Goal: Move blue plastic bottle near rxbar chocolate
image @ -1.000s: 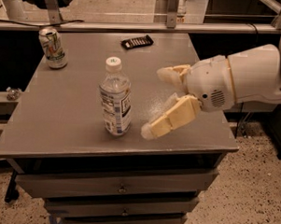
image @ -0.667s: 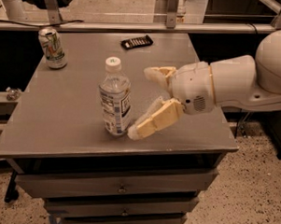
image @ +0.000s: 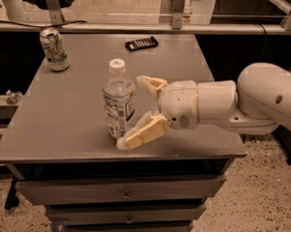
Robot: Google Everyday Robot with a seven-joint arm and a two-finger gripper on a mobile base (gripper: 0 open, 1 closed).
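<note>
The blue plastic bottle (image: 119, 99) is clear, with a white cap and a printed label. It stands upright near the front middle of the grey table (image: 63, 119). The rxbar chocolate (image: 142, 43) is a small flat dark wrapper lying at the table's far edge, well behind the bottle. My gripper (image: 134, 112) reaches in from the right at bottle height. Its two cream fingers are spread apart, one (image: 143, 134) in front of the bottle's base and one (image: 151, 83) behind its right side. The bottle sits just left of the gap between them, not clamped.
A green-and-white drink can (image: 54, 49) stands at the table's far left corner. My white arm (image: 262, 101) stretches over the table's right edge. Drawers (image: 125, 194) lie below the tabletop. A metal rail (image: 149, 27) runs behind the table.
My gripper has moved left toward the bottle, so its open fingers now reach the bottle's right side. The bottle, can and bar have not moved.
</note>
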